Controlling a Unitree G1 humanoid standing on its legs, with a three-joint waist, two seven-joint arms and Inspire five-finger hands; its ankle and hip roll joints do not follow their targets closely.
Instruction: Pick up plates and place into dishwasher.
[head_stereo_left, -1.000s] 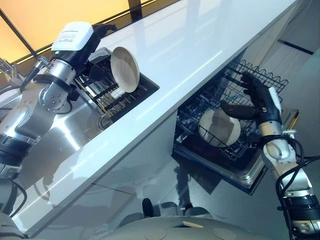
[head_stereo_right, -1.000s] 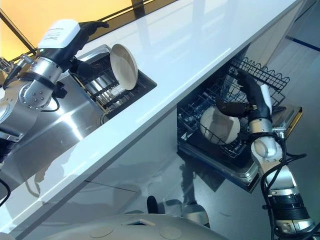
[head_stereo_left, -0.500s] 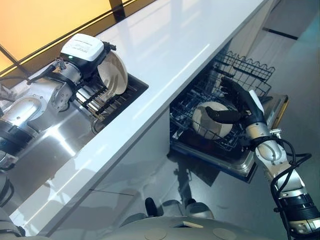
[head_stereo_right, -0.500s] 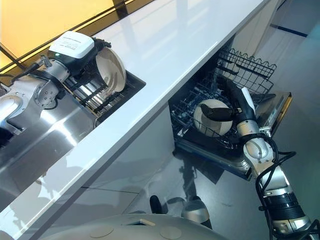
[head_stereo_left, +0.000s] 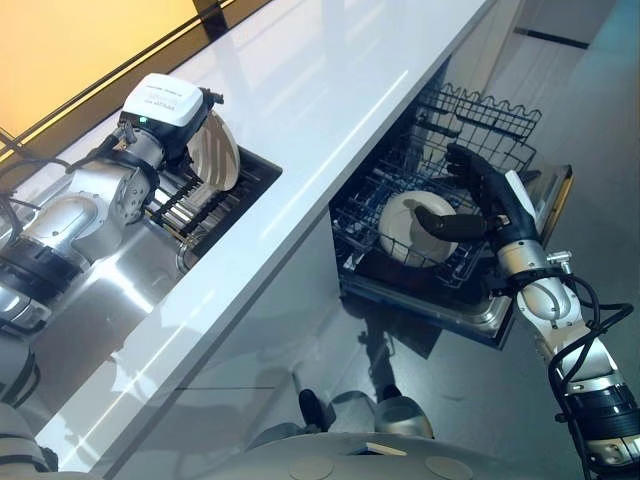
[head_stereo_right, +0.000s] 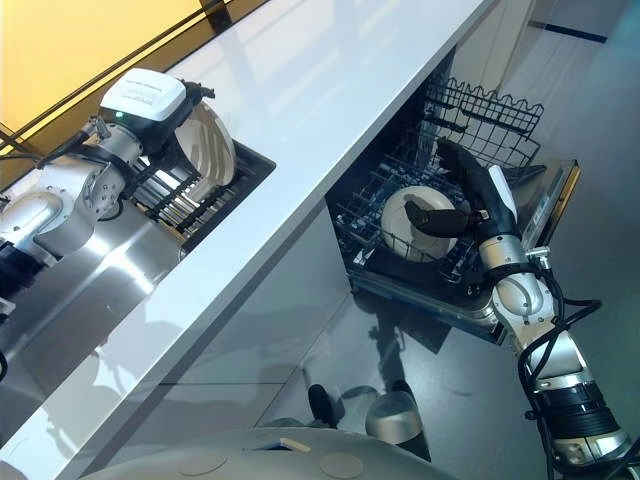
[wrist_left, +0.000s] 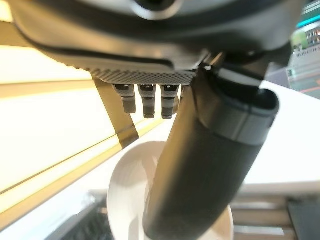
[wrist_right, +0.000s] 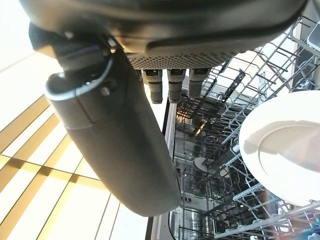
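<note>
A cream plate (head_stereo_left: 218, 152) stands on edge in the dark dish rack (head_stereo_left: 205, 200) inside the sink. My left hand (wrist_left: 200, 165) is right up against it, thumb across the plate's face (wrist_left: 125, 200) and fingers straight above its rim. A second white plate (head_stereo_left: 403, 225) stands in the dishwasher's lower rack (head_stereo_left: 365, 215). Next to that plate is my right hand (head_stereo_left: 492, 190), open, fingers spread and the thumb reaching across the plate's front. In the right wrist view the plate (wrist_right: 282, 160) sits off to the side, outside the hand.
A long white counter (head_stereo_left: 330, 80) runs between the steel sink (head_stereo_left: 110, 290) and the open dishwasher. A wire upper basket (head_stereo_left: 480, 110) sticks out above the lower rack. The dishwasher door (head_stereo_left: 548, 205) hangs open behind my right hand.
The camera has shifted. My left hand has come from behind the sink-rack plate to right up against it. My right hand stays open beside the plate in the dishwasher.
</note>
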